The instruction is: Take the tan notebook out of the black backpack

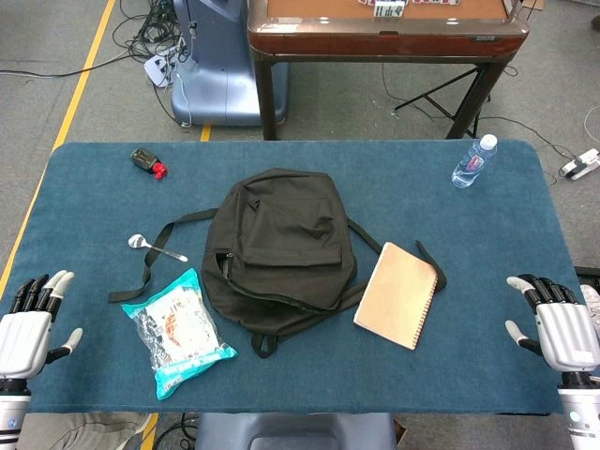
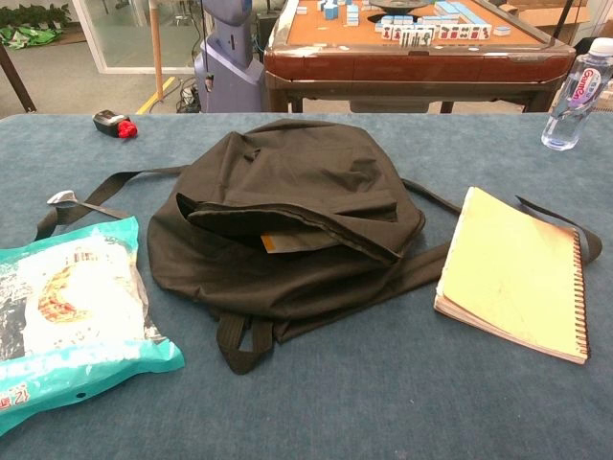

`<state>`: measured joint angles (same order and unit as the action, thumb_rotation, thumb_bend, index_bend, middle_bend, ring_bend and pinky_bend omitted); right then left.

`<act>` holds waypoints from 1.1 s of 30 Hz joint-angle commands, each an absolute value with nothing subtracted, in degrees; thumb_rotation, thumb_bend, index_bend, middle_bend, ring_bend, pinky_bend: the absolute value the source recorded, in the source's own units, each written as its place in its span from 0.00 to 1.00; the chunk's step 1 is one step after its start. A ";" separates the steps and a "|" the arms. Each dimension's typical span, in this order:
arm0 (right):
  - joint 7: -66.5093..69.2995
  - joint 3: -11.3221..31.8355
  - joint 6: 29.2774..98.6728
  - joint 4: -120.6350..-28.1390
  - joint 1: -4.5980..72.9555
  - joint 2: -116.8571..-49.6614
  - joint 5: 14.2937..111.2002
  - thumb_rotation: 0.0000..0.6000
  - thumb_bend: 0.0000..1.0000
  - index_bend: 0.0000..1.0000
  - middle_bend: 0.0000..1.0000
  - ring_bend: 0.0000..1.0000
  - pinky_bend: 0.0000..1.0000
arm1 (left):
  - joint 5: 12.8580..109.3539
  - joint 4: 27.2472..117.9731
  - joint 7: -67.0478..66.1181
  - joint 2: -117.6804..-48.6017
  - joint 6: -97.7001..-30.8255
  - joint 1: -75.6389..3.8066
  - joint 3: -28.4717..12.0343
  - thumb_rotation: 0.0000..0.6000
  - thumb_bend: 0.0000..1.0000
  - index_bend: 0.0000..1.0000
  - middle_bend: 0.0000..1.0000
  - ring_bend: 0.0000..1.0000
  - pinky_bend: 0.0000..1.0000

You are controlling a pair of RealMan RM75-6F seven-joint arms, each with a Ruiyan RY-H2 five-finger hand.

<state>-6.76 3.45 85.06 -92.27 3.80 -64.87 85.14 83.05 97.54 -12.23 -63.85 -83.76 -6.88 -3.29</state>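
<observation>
The black backpack [image 1: 281,246] lies flat in the middle of the blue table, its zip gaping toward me [image 2: 287,206]. The tan spiral notebook [image 1: 397,293] lies on the table just right of the bag, outside it, its binding on the right edge [image 2: 517,273]. My left hand [image 1: 28,328] hovers at the table's near left corner, fingers apart and empty. At the near right corner my right hand [image 1: 555,328] is likewise spread and holds nothing. Neither hand shows in the chest view.
A teal snack bag [image 1: 178,330] lies left of the backpack, with a metal spoon [image 1: 155,247] beyond it. A small black and red object [image 1: 148,161] sits far left. A water bottle [image 1: 474,161] stands at the far right. A brown table [image 1: 384,33] stands behind.
</observation>
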 commanded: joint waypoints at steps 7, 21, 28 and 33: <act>-6.25 3.35 84.74 -92.01 4.03 -64.99 85.52 1.00 0.20 0.25 0.23 0.20 0.25 | 82.77 97.27 -13.16 -64.84 -83.87 -7.26 -3.80 1.00 0.30 0.00 0.01 0.04 0.04; -5.35 3.36 84.27 -92.16 4.42 -65.02 85.90 1.00 0.20 0.25 0.24 0.20 0.25 | 82.68 97.41 -12.88 -64.70 -83.97 -7.29 -3.84 1.00 0.30 0.00 0.01 0.05 0.05; -5.18 3.31 83.79 -92.61 5.04 -64.88 86.72 1.00 0.20 0.25 0.25 0.21 0.25 | 82.77 97.35 -12.63 -64.60 -83.95 -7.26 -3.73 1.00 0.30 0.00 0.01 0.05 0.05; -4.13 2.90 82.43 -93.27 6.18 -64.89 88.22 1.00 0.20 0.25 0.25 0.21 0.25 | 82.85 97.32 -12.56 -64.64 -83.54 -7.48 -3.65 1.00 0.30 0.00 0.01 0.05 0.05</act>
<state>-4.47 3.00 82.84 -93.05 5.79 -64.89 87.83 82.84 97.32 -12.55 -64.64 -83.57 -7.45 -3.66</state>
